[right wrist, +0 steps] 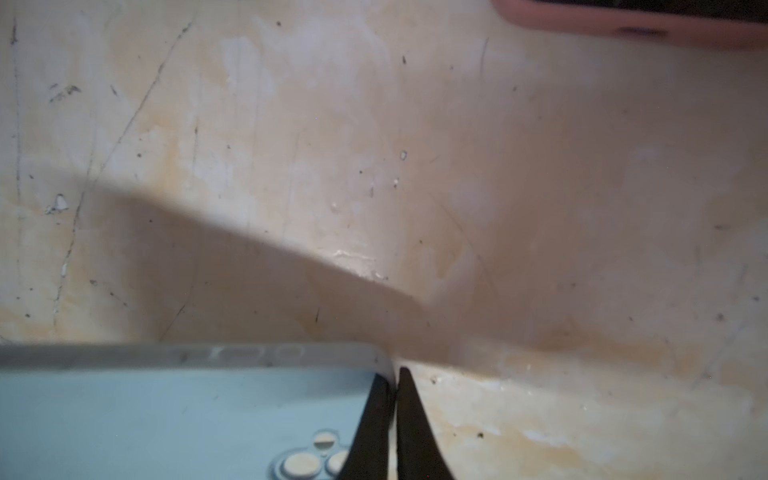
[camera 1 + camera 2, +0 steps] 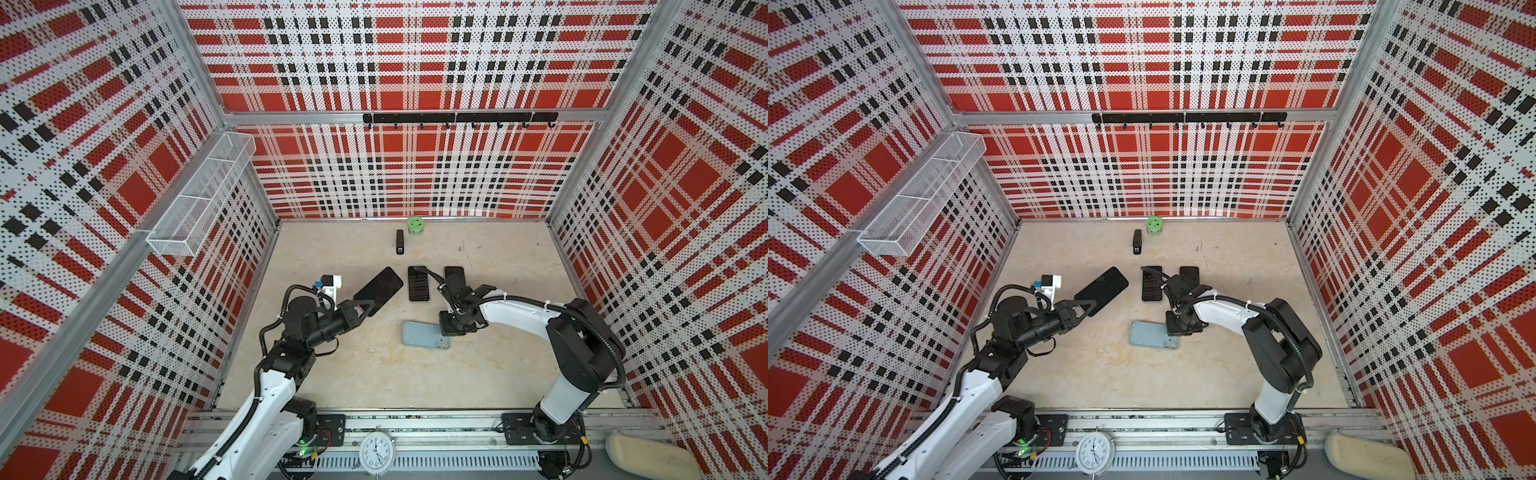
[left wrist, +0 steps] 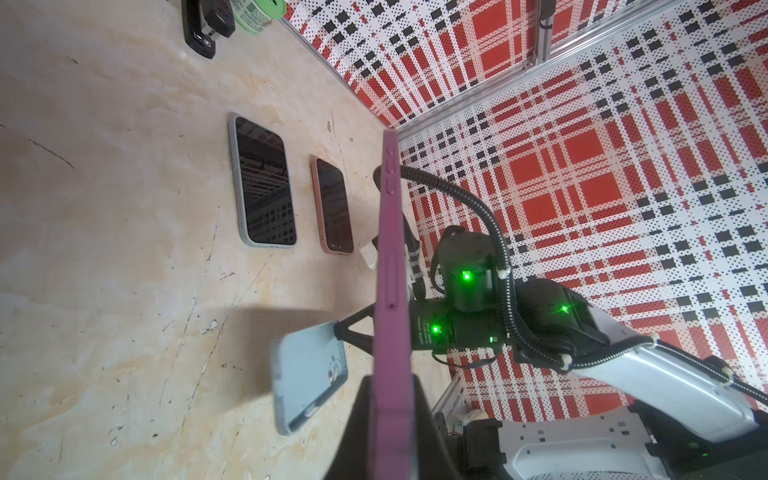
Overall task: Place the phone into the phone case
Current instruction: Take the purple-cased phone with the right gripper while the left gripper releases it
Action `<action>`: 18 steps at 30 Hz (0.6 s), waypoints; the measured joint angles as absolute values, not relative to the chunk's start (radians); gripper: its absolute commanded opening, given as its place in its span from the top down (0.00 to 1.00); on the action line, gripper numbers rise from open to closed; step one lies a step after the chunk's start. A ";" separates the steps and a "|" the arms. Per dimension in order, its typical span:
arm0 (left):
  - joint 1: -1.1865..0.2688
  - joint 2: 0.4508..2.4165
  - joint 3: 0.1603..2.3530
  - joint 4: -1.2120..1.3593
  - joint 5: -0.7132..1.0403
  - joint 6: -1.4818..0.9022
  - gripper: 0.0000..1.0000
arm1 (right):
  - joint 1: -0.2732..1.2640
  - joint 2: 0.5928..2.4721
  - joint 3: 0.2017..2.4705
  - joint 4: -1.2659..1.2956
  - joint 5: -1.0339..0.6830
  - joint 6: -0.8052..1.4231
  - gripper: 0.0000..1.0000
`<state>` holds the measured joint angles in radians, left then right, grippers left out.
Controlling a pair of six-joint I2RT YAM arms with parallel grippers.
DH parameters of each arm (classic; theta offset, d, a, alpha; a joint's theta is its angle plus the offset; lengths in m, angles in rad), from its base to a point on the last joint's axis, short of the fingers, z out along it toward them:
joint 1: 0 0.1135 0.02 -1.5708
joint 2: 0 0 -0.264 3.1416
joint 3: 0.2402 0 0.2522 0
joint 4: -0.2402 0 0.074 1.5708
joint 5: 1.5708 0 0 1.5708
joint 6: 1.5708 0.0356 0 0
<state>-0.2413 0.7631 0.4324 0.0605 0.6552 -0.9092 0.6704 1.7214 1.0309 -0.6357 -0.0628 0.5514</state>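
Observation:
My left gripper is shut on one end of the phone, a black-screened slab with a purple edge, held above the table's left-centre. The light blue phone case lies open side up, camera cutout showing, in front of the middle. My right gripper points down at its right end, shut on the thin end wall of the case. That end looks slightly raised.
Two other phones lie screen up behind the case, one in a pale case and one in a pink case, partly under the right arm. A black stapler and a green jar stand near the back wall. A wire basket hangs on the left wall.

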 measured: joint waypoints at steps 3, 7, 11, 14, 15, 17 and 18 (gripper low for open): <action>-0.244 0.784 0.432 0.060 0.682 -0.907 1.00 | 0.665 1.720 1.042 -0.645 -0.062 0.542 0.69; -0.268 0.833 0.455 0.043 0.709 -0.883 1.00 | 0.614 1.670 1.029 -0.628 -0.128 0.534 0.63; -0.364 0.916 0.535 0.021 0.741 -0.842 1.00 | 0.453 1.468 0.943 -0.545 -0.290 0.540 0.54; -0.448 0.996 0.599 0.021 0.787 -0.817 1.00 | 0.315 1.288 0.888 -0.461 -0.445 0.545 0.46; -0.471 1.025 0.619 0.022 0.805 -0.810 1.00 | 0.284 1.242 0.875 -0.439 -0.495 0.544 0.43; -0.505 1.082 0.653 0.023 0.840 -0.800 1.00 | 0.237 1.169 0.854 -0.398 -0.605 0.546 0.37; -0.519 1.108 0.665 0.027 0.857 -0.799 1.00 | 0.218 1.142 0.842 -0.371 -0.665 0.551 0.35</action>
<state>-0.5186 1.1080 0.6647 0.0269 0.8566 -0.7986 0.2184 1.1419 0.8417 -0.3710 -0.6647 0.5507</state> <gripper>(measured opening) 0.112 0.618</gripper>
